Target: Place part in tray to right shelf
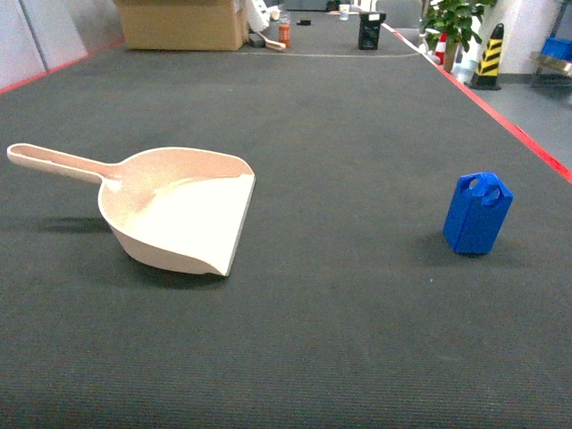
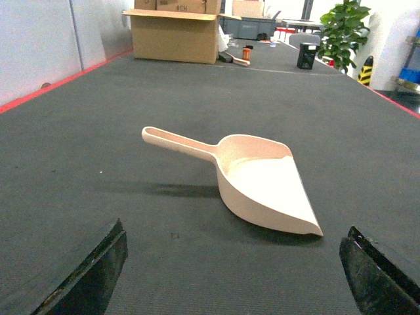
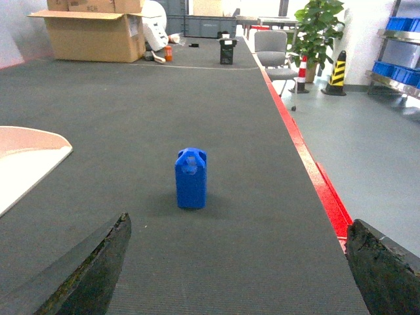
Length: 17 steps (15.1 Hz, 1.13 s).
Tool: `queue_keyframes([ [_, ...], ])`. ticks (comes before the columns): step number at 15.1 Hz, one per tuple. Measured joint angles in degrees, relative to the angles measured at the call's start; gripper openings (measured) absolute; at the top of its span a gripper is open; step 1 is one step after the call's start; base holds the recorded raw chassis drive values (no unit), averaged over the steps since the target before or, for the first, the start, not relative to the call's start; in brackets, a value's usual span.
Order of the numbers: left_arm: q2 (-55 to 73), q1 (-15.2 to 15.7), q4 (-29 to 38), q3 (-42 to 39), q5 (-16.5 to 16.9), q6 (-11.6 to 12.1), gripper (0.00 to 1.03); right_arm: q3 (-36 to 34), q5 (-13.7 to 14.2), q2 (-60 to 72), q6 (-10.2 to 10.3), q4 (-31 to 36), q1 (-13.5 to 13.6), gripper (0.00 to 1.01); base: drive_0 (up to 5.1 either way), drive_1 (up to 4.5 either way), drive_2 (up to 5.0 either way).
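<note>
Part and tray well apart on the dark table (image 1: 340, 134).

We see the part (image 1: 477, 214) standing upright at 3 o'clock in the head view – lugs on top – and the tray (image 1: 179, 211) at 9 o'clock, handle pointing to 10. Both pincers – left (image 2: 233, 275) and right (image 3: 239, 275) – hang wide open, holding nothing.
</note>
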Motion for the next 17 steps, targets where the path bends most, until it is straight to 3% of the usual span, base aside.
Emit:
queue_keyframes([
  [17,0.0,0.0,0.0,0.0,0.0,0.0,0.98,0.0,0.0,0.0,0.0,0.0,0.0,0.98,0.0,0.00,0.0],
])
